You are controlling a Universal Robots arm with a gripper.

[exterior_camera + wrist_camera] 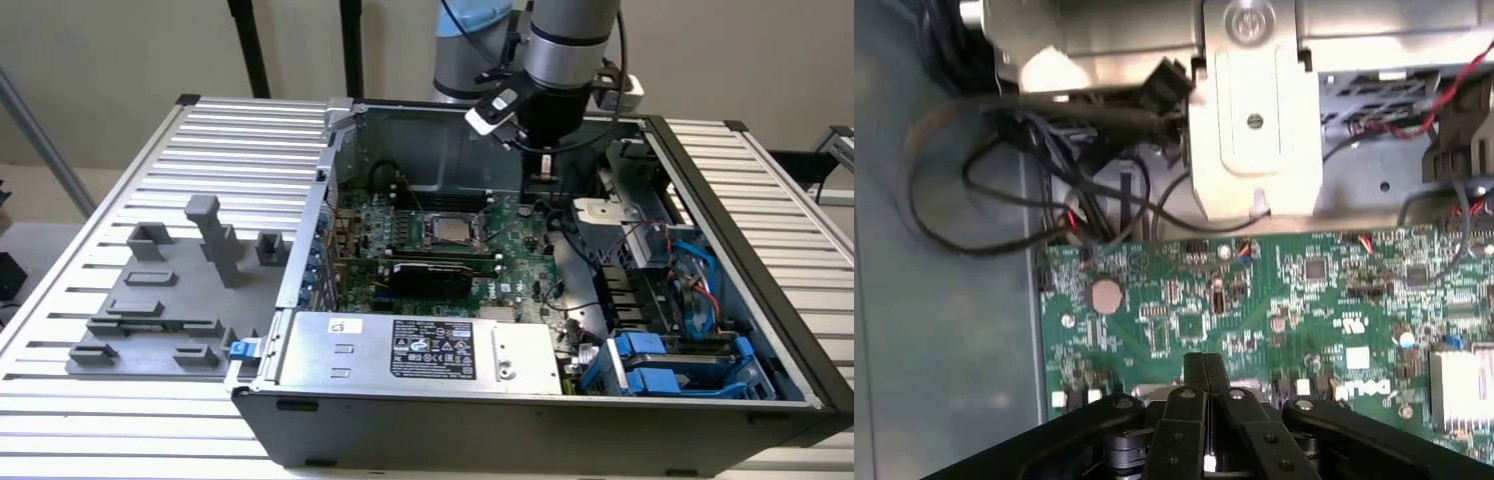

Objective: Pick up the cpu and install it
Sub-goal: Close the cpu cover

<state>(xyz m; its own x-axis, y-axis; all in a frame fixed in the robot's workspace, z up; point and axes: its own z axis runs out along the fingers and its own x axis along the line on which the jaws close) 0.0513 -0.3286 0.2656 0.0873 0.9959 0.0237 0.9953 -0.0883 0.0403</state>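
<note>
scanning from exterior view's left: grey fixture blocks (160, 300) on counter (240, 130); cpu (449, 228) seemingly seated flat in motherboard socket, mid-case; tool (545, 172) pinched shut, empty, hanging right of cpu, nearer back wall.

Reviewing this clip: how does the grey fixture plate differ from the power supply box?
The fixture plate is matte grey with blocks standing on it; the power supply is silver metal with a black label. The plate lies on the slatted table outside the computer case; the supply sits inside it. Both lie apart from the gripper.
</note>
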